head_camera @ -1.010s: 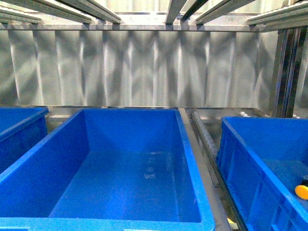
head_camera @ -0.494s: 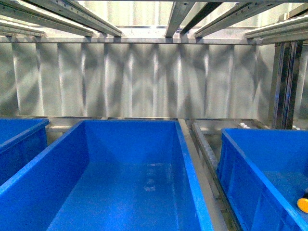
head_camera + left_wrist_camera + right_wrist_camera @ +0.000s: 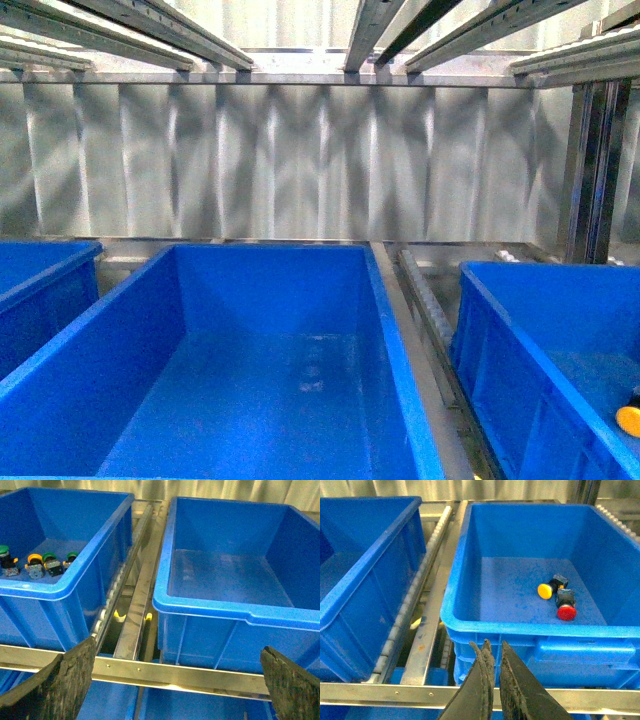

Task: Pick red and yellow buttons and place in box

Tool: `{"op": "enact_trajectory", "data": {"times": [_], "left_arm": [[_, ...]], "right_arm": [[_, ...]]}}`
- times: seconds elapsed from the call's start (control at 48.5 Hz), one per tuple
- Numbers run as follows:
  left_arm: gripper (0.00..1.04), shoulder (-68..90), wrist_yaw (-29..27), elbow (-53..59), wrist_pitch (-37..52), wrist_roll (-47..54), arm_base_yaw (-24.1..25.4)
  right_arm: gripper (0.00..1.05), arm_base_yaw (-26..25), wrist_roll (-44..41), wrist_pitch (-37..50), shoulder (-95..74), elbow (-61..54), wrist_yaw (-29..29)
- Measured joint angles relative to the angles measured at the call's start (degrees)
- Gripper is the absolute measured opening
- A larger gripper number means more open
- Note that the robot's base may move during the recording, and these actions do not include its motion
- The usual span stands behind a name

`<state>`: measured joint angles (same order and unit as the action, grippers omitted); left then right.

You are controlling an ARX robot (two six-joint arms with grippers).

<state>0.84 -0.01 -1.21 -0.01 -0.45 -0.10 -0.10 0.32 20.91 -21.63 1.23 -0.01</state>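
We are looking out from the robot's body at a corrugated metal wall [image 3: 300,160] behind a row of blue bins on a roller rack. Compared with the earliest view, the front view is tilted upward: the overhead rails [image 3: 150,30] are filling more of the top, and the near rim of the middle bin [image 3: 400,380] is barely showing. We are judging this as the robot repositioning itself, not as any handling; no button has been moved.

The middle bin is sitting empty, centre and near. To its right, well apart across a roller track [image 3: 425,290], is the right bin [image 3: 470,330], and a sliver of the yellow button [image 3: 629,420] is showing at the far right edge of the front view.

From the right wrist, we are seeing that yellow button [image 3: 545,590] lying on its side on the right bin's floor, with the red button [image 3: 566,611] just beside it. The right gripper [image 3: 493,680] is hanging outside the bin's near wall, its jaws nearly pressed together and holding nothing.

From the left wrist, the left gripper [image 3: 175,680] is spread wide and empty, facing the gap between the middle bin and the left bin [image 3: 65,587], which is holding green buttons [image 3: 4,550] and one orange-yellow button [image 3: 35,559].

Picking is not yet begun.
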Motion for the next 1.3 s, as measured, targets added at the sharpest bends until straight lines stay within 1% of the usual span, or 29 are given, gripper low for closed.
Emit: {"op": "enact_trajectory", "data": {"times": [0.742, 0.824, 0.845, 1.216, 1.277, 1.298], "left_arm": [[0.97, 0.00, 0.02, 0.00, 0.00, 0.02, 0.00], [0.97, 0.00, 0.00, 0.00, 0.00, 0.02, 0.00], [0.97, 0.00, 0.02, 0.00, 0.00, 0.02, 0.00], [0.97, 0.00, 0.02, 0.00, 0.00, 0.02, 0.00], [0.97, 0.00, 0.02, 0.00, 0.00, 0.02, 0.00], [0.97, 0.00, 0.02, 0.00, 0.00, 0.02, 0.00]], "right_arm": [[0.03, 0.00, 0.00, -10.80, 11.61, -0.02, 0.04], [0.03, 0.00, 0.00, -19.87, 18.80, 0.00, 0.13], [0.03, 0.02, 0.00, -20.37, 20.09, 0.00, 0.02], [0.03, 0.00, 0.00, -20.81, 21.35, 0.00, 0.02], [0.15, 0.00, -0.09, -20.81, 21.35, 0.00, 0.02], [0.17, 0.00, -0.11, -20.81, 21.35, 0.00, 0.04]]}}
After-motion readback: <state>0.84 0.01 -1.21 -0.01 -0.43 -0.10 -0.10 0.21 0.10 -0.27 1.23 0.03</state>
